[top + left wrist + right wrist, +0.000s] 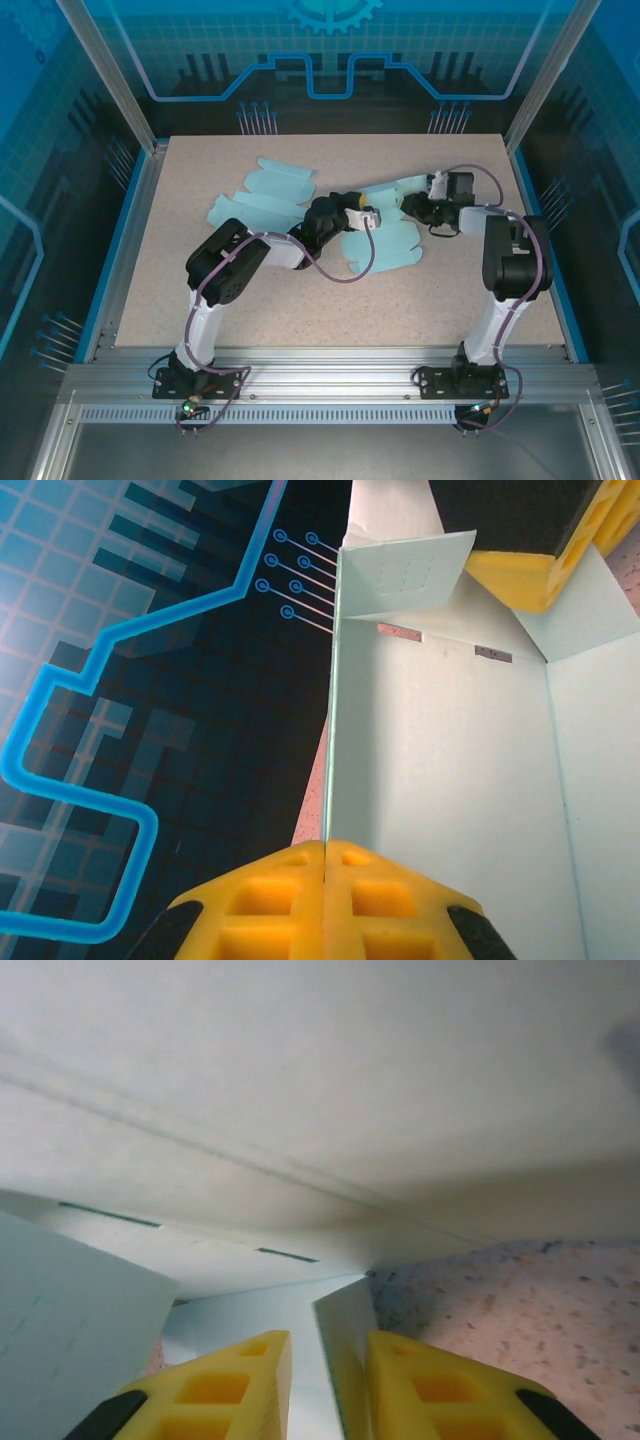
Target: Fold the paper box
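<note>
My left jaws pinch an upright wall of the paper box (450,780); my right jaws stand slightly spread around its flap (345,1325), just over the surface (520,1300).

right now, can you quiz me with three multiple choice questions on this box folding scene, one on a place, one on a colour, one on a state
1. Where is the paper box?
A. in the middle of the table, between the left tool and right tool
B. by the arm bases
C. off the table

2. What colour are the tools' fingers?
A. red
B. yellow
C. green

3. The left tool is:
A. wide open
B. shut on a box panel's edge
C. gripping a cable

Answers: 1 A, the top view shows it between both arms' ends; 2 B, both wrist views show yellow fingers; 3 B, its fingers meet on the upright panel's edge.
</note>
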{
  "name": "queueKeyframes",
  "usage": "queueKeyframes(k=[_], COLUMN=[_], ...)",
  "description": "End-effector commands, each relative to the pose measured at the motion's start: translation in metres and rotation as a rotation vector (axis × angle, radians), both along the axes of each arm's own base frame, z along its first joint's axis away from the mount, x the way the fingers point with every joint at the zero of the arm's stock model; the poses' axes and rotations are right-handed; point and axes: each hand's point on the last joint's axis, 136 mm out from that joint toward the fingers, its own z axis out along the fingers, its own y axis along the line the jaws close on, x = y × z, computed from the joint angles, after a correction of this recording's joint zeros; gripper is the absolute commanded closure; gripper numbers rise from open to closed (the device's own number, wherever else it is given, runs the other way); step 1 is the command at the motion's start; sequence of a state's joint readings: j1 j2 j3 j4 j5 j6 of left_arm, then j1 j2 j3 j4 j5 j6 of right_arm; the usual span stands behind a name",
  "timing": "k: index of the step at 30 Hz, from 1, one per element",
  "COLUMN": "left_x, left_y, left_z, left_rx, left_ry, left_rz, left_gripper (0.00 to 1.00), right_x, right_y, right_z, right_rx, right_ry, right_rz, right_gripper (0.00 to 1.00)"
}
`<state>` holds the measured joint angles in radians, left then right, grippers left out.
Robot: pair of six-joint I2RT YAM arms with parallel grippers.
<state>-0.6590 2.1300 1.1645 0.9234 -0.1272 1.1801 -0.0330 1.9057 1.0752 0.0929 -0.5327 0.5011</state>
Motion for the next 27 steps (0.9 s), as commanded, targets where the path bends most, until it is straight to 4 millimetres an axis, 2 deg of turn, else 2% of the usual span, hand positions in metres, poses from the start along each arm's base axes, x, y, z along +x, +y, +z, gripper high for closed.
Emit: queueKeyframes(k=[1, 10, 14, 19, 22, 27], left_x=[-0.002, -0.002, -0.003, -0.005, -0.007, -0.010], left_y=[-0.010, -0.015, -0.014, -0.013, -0.014, -0.016], left_z=[-0.013, -0.013, -0.015, -0.019, -0.021, -0.027], left_rx=[0.034, 0.057, 0.076, 0.106, 0.114, 0.160], left_ry=[-0.003, -0.021, -0.032, -0.043, -0.048, -0.084], left_rz=[-0.026, -0.032, -0.034, -0.040, -0.043, -0.048], left_gripper=[1.00, 1.00, 1.00, 1.00, 1.00, 1.00], right_x=[0.002, -0.001, -0.006, -0.010, -0.010, -0.013], right_y=[0.016, 0.026, 0.021, 0.021, 0.031, 0.033], right_z=[0.015, -0.012, -0.023, -0.025, -0.020, -0.010], right_rx=[0.022, 0.058, 0.044, 0.074, 0.148, 0.173], right_ry=[-0.049, 0.030, 0.082, 0.098, 0.091, 0.085], right_rz=[0.033, 0.018, -0.017, -0.024, -0.003, -0.004], right_gripper=[0.74, 0.71, 0.71, 0.72, 0.77, 0.74])
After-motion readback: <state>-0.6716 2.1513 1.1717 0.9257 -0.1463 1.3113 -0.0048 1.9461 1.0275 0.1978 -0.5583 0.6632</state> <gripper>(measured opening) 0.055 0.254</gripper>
